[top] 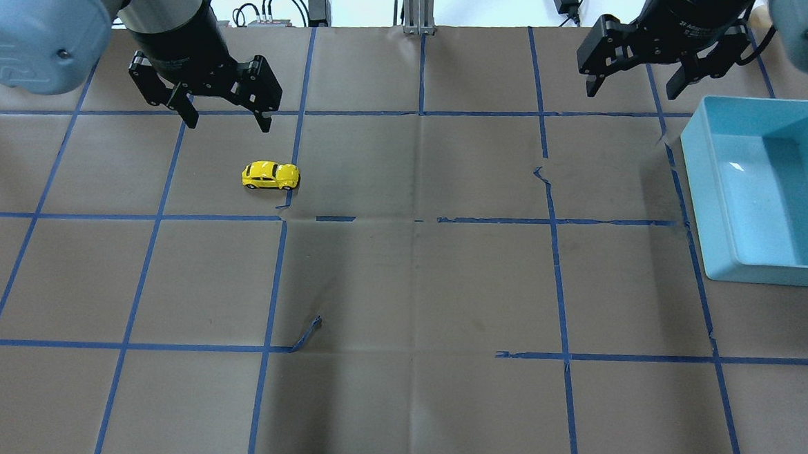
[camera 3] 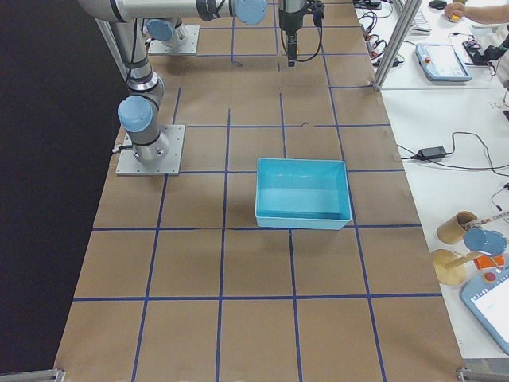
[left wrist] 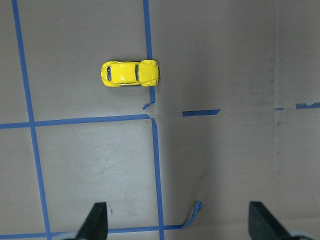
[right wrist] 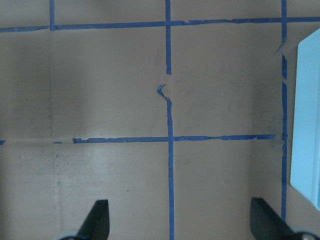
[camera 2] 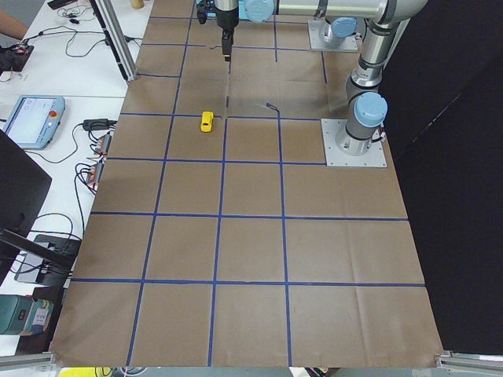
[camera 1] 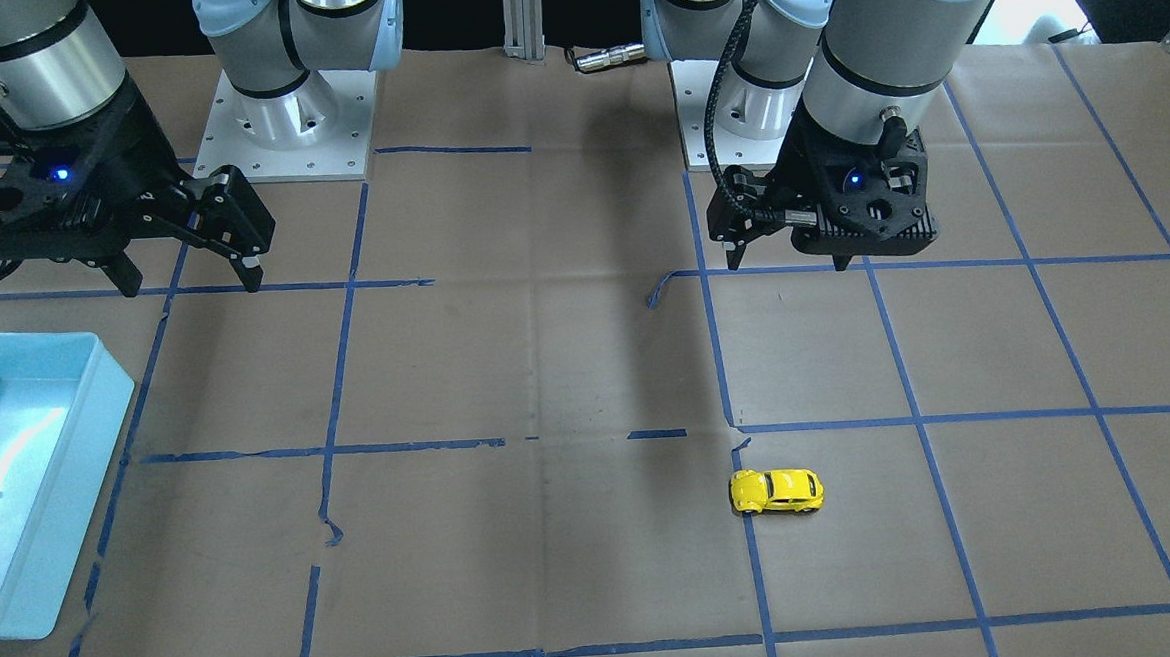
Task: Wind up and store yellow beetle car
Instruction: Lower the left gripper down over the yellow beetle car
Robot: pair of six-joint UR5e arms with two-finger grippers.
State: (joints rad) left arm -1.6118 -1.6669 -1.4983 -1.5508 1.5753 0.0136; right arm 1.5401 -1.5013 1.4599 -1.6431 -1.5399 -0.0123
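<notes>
We see the glossy, rounded yellow car [top: 271, 176] on creased brown paper [top: 414, 290], near the left gripper [top: 228, 122] but untouched. It and the right gripper [top: 632, 92] hang wide open, apparently empty.

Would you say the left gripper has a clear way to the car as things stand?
Probably yes: the car stands alone on the table close to the open left gripper, with nothing between them.

Glossy bright yellow on the yellow beetle car [top: 270, 176], dark at its windows, black at its wheels. Matte brown over the table [top: 407, 289], crossed by a blue tape grid [top: 93, 344]. Pale turquoise for the bin [top: 775, 274]. Black on the left gripper [top: 228, 124] and right gripper [top: 631, 93].
</notes>
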